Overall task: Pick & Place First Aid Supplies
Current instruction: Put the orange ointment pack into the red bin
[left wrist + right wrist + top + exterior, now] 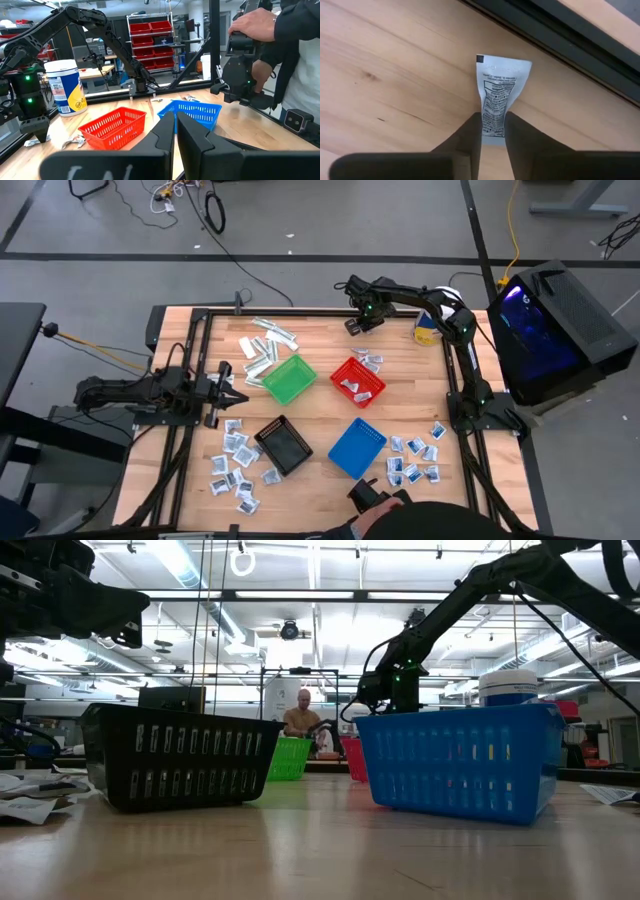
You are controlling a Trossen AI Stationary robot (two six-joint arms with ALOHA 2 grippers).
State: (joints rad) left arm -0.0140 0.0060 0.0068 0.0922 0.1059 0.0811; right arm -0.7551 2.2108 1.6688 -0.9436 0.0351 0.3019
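My right gripper (357, 328) stands at the table's far edge, pointing down, shut on a small white printed packet (499, 85) that lies beside the dark frame rail (560, 35). More first aid packets (368, 361) lie in clusters on the wood at far left (262, 345), near left (236, 465), near right (415, 460) and beside the red basket. My left gripper (240, 380) waits at the table's left side, level and shut, holding nothing. My right gripper pinches one end of the packet (492, 122) between its two fingers (470, 135), coming from above and pointing down. The packet is squeezed narrow between the fingers and widens toward its free end (502, 67), which rests on the wood.
Green (289, 378), red (358, 380), black (283, 444) and blue (357, 447) baskets stand mid-table. A white tub with a yellow label (65, 87) stands at the far right. A person's hand with a dark device (380, 498) reaches over the near edge.
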